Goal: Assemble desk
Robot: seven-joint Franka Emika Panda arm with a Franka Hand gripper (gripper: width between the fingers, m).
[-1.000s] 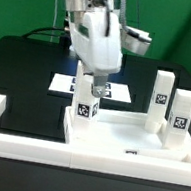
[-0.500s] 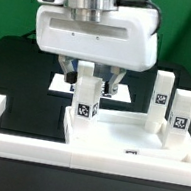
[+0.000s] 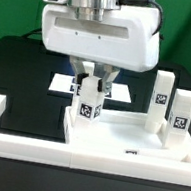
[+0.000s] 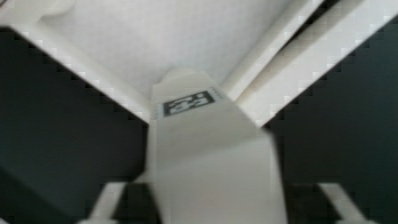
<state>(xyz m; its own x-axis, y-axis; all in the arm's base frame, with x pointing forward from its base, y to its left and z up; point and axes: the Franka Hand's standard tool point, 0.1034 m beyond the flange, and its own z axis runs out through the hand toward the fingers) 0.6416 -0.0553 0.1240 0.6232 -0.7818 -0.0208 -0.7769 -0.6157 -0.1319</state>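
Between the fingers: a short square white plastic leg [image 3: 87, 100] with a black-and-white tag stands upright at the tabletop's front corner, on the exterior view's left.
Gripper: the two-finger gripper [image 3: 92, 80] hangs straight above that leg with its jaws drawn in on the leg's upper end; from the exterior view it looks closed on the leg, contact on both sides judged likely but not plain.
Wrist view: the same leg [image 4: 205, 145] runs lengthwise away from the camera, tag at its far end, with one fingertip [image 4: 111, 203] low on either flank.
Key relation: the leg's long axis is vertical and in line with the gripper's own axis, so the leg lies directly below the wrist; any turning or pressing would act about that upright line.
Tabletop: the wide flat rimmed white rectangular tabletop [image 3: 126, 140] lies flat, pushed against the long low white U-shaped border wall [image 3: 34, 144] near the front.
Other legs: two more white square legs, one [image 3: 161, 100] and another [image 3: 181, 114], stand upright at the tabletop's side on the exterior view's right.
Count: four legs visible, one tabletop, one arm; the fourth leg stands behind the one between the fingers.
Behind: the marker board [image 3: 65, 82] lies flat on the black table [image 3: 22, 70], partly hidden by the gripper.
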